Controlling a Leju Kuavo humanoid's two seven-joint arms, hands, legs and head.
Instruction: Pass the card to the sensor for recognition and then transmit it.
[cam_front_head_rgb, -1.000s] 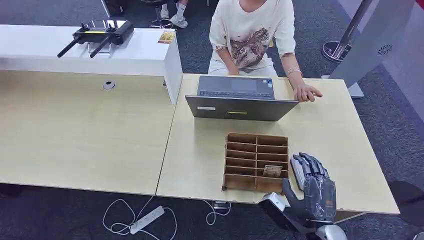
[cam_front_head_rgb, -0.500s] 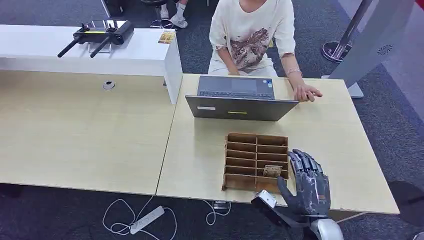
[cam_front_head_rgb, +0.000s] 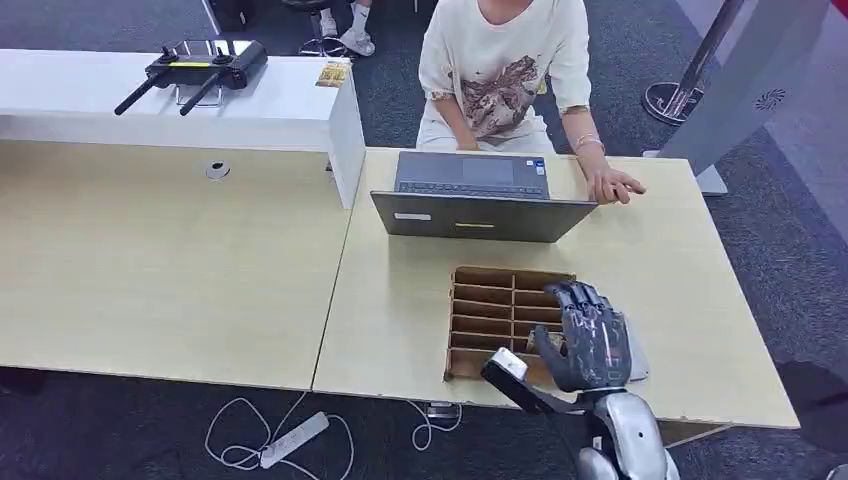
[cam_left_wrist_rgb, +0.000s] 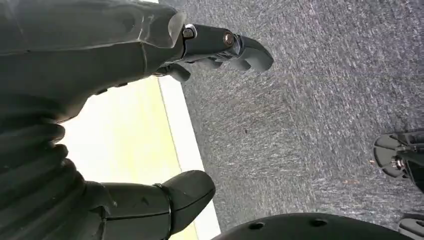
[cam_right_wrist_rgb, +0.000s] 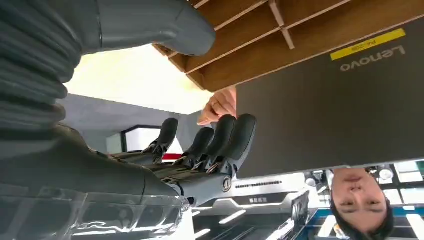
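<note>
Robot hand, right (cam_front_head_rgb: 592, 338): fingers spread and holding nothing, palm down over the right-hand column of the wooden organiser (cam_front_head_rgb: 490, 318), near the compartment where the card lay reachable; placed so, by my judgement, to come down on the card from above

Robot hand, left (cam_left_wrist_rgb: 150, 60): hanging beside the desk edge above grey carpet, fingers apart and grasping nothing (kept out of the way, it seems, as the reach belongs to the other arm)

Card: partly visible beside the right robot hand's thumb in the head view; in a near-row compartment of the organiser

Wooden organiser: slotted tray lying flat on the desk (cam_front_head_rgb: 660, 270) near its front edge, within the right arm's reach

Laptop (cam_front_head_rgb: 480, 200): open, lid back toward the robot, just beyond the organiser; a seated person (cam_front_head_rgb: 500, 70) faces it with one hand (cam_front_head_rgb: 612, 185) resting on the desk beside it

Sensor: none can be identified

Stage: card not yet gripped; pickup pending
</note>
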